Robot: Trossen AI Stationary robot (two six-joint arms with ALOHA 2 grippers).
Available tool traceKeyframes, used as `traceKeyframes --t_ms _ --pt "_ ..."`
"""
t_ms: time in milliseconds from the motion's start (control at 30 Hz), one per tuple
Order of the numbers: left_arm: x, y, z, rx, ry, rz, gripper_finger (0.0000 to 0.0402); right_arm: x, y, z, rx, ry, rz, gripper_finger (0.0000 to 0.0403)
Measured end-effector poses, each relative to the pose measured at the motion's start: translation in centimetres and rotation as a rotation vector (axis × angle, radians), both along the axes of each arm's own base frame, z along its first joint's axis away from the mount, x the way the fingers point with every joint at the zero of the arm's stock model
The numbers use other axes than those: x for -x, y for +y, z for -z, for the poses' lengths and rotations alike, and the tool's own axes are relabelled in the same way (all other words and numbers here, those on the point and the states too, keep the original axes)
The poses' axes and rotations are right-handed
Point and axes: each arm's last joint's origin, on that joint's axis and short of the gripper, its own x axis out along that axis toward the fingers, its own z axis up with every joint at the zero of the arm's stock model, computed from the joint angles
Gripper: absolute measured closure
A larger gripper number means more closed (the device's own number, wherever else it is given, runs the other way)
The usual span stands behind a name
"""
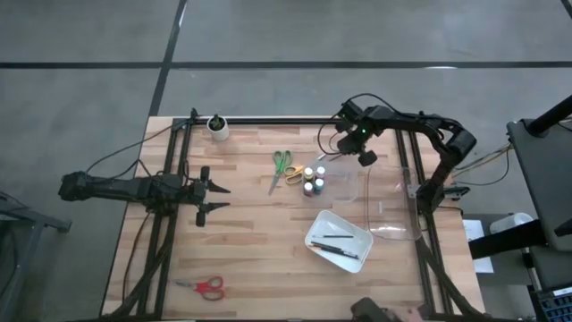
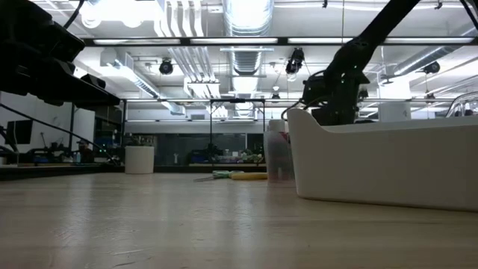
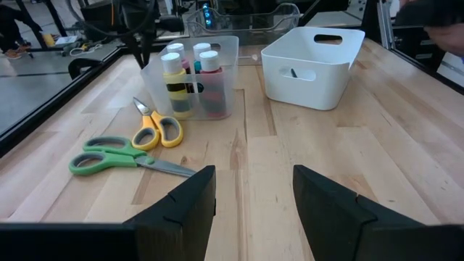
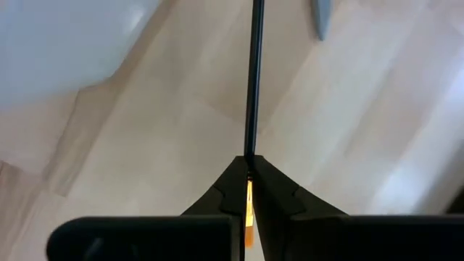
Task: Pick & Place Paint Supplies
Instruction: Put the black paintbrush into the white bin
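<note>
High view: left gripper [image 1: 217, 198] is waiting with jaws apart, empty, left of the green scissors [image 1: 281, 165]. Right gripper [image 1: 365, 157] is clamping a thin dark brush [image 4: 253, 80] above the table just behind the clear bin [image 1: 344, 179], right of the paint bottles [image 1: 314, 181]; next, probably lowering and releasing.

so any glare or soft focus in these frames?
Low view: ceiling lights blow out to white, white tray is sharp and far scissors soft. Right wrist view: right gripper and brush are sharp, table behind blurred. High view: evenly lit.
</note>
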Motion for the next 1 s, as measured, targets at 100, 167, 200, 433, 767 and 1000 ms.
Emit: traceKeyframes --t_ms 100,167,200,433,767,1000 --pt "0.0 0.0 0.0 0.0 0.0 0.0 0.0215 0.1 -0.2 -0.7 0.027 -0.003 0.012 0.0392" --pt "0.0 0.0 0.0 0.0 0.0 0.0 0.0215 0.2 -0.4 -1.3 0.044 -0.018 0.018 0.0392" --pt "0.0 0.0 0.0 0.0 0.0 0.0 0.0215 0.2 -0.5 -1.6 0.048 -0.026 0.031 0.0392" --pt "0.0 0.0 0.0 0.0 0.0 0.0 0.0215 0.1 -1.2 -4.2 0.052 -0.114 0.254 0.0392" --pt "0.0 0.0 0.0 0.0 0.0 0.0 0.0215 0.5 -0.2 -8.4 -0.028 -0.336 0.398 0.0392" --pt "0.0 0.0 0.0 0.0 0.0 0.0 0.0215 0.9 1.6 -11.5 -0.09 -0.468 0.562 0.0392"
